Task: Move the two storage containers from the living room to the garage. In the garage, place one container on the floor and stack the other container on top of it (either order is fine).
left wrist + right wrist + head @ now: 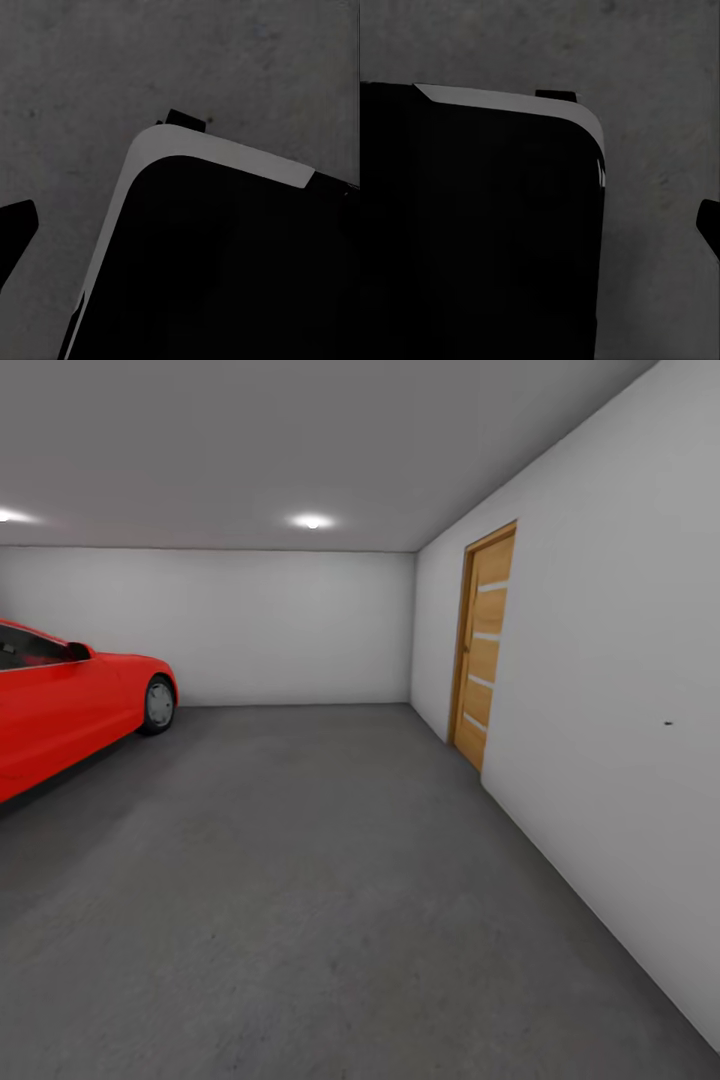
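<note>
Garage (300, 620), grey concrete floor (300, 880), red car (70, 705), wooden door (483, 645)

A: What lies under the left wrist camera?

B: Rough dark grey concrete, the floor (90, 67), mottled with faint specks.

A: And the big dark shape?

B: A black panel with a rounded corner and a pale grey rim (217, 150), likely the robot's own base, over the floor. A small black tab (185, 119) juts past its corner.

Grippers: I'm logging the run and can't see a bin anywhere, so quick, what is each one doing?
Left gripper: cannot be told; dark robot body over concrete floor.
Right gripper: cannot be told either.
</note>
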You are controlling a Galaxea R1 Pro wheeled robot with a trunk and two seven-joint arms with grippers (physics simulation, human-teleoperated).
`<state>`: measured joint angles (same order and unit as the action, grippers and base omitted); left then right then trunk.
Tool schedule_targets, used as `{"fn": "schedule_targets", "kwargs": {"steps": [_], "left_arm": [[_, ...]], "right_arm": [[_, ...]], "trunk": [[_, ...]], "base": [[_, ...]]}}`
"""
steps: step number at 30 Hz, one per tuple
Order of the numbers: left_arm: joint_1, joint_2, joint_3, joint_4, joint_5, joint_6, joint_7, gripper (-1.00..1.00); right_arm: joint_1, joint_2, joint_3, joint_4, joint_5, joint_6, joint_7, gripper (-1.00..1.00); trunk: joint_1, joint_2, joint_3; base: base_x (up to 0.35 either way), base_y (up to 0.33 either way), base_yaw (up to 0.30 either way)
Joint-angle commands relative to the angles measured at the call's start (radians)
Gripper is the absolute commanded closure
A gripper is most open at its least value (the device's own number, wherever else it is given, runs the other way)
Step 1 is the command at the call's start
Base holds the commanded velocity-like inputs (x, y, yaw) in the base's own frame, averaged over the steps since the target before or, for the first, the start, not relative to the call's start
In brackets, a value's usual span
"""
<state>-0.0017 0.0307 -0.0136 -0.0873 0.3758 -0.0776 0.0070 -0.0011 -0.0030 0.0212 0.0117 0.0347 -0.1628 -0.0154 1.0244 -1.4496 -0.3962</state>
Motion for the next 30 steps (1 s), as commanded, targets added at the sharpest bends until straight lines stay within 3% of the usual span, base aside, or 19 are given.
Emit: {"fn": "schedule_targets", "kwargs": {"steps": [1, 30], "left_arm": [[0.0, 0.0, -0.002, 0.0, 0.005, -0.002, 0.001, -1.0], [-0.001, 0.0, -0.002, 0.0, 0.007, -0.002, 0.002, -1.0]], "right_arm": [[0.0, 0.0, 0.002, 0.001, 0.004, -0.004, -0.002, -1.0], [0.0, 0.002, -0.009, 0.001, -0.006, -0.007, -0.002, -1.0]], "trunk": [[0.001, 0.0, -0.001], [0.001, 0.0, -0.001]], "base": [[0.324, 0.0, 0.0], [0.324, 0.0, 0.0]]}}
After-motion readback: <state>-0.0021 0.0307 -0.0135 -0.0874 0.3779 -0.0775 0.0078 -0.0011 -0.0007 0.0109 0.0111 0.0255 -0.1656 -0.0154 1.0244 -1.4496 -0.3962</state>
